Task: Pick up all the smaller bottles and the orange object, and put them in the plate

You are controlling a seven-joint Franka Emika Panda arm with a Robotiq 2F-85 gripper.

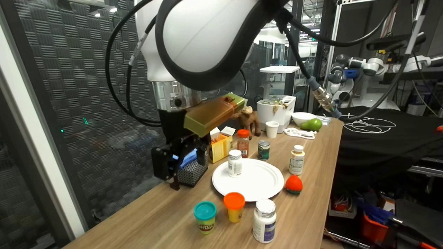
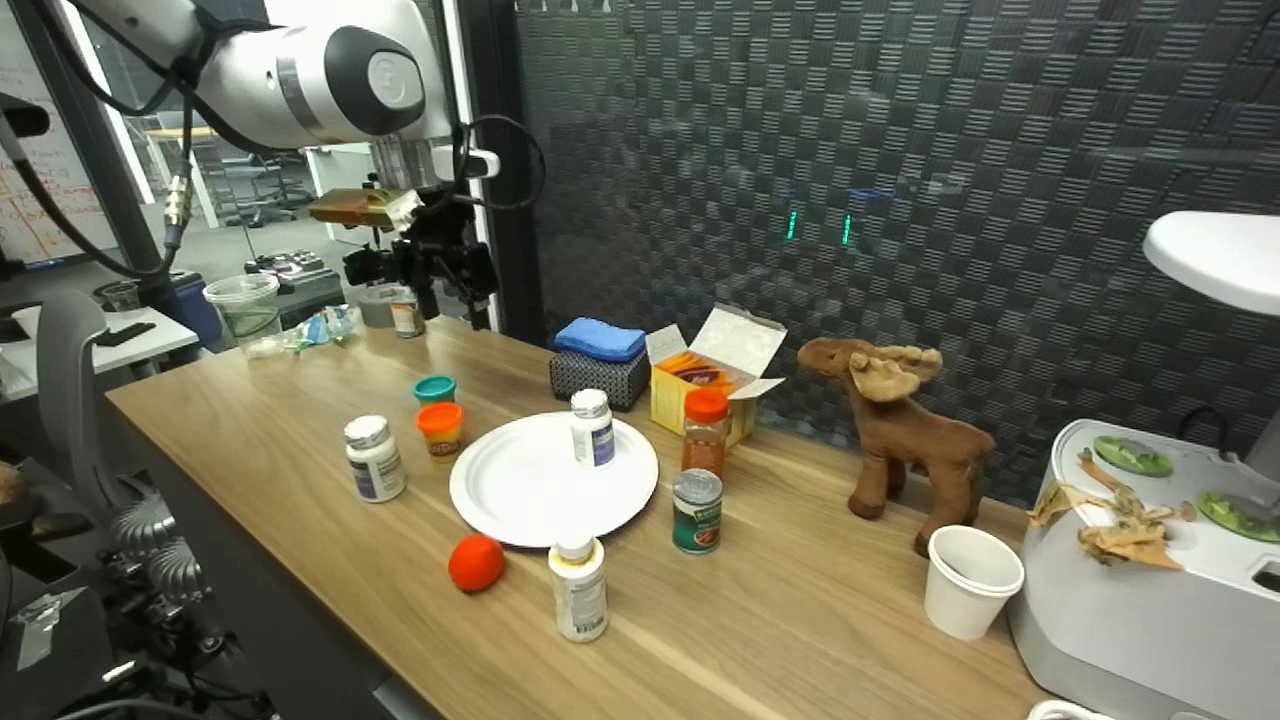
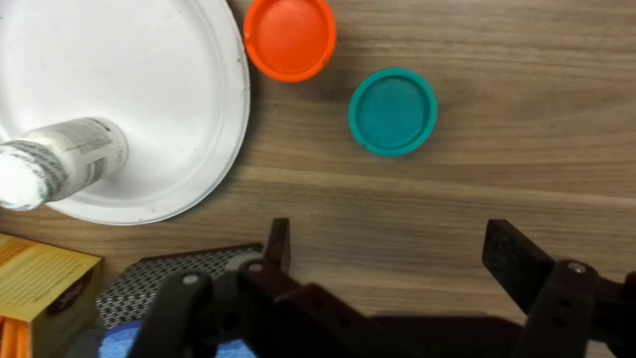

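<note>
My gripper [image 3: 387, 232] is open with nothing between its fingers, above the wood table near the plate [image 3: 169, 74]. It also shows in both exterior views [image 1: 187, 173] [image 2: 456, 308]. A white bottle [image 1: 235, 166] stands upright on the plate [image 1: 258, 188]. A white bottle with a purple label [image 1: 264, 223], a yellow-label white bottle [image 1: 296, 162], a teal-lidded tub [image 3: 392, 112] and an orange-lidded tub [image 3: 289, 40] stand around the plate. A red-capped jar [image 2: 705, 440] stands behind it. The round orange object [image 2: 476, 562] lies beside the plate.
A yellow box [image 2: 700, 385], a black block with a blue sponge [image 2: 600, 340] on it and a green can [image 2: 697, 512] stand along the plate's far side. A toy moose [image 2: 910, 430], a white cup [image 2: 970, 580] and a white planter [image 1: 277, 112] stand further along.
</note>
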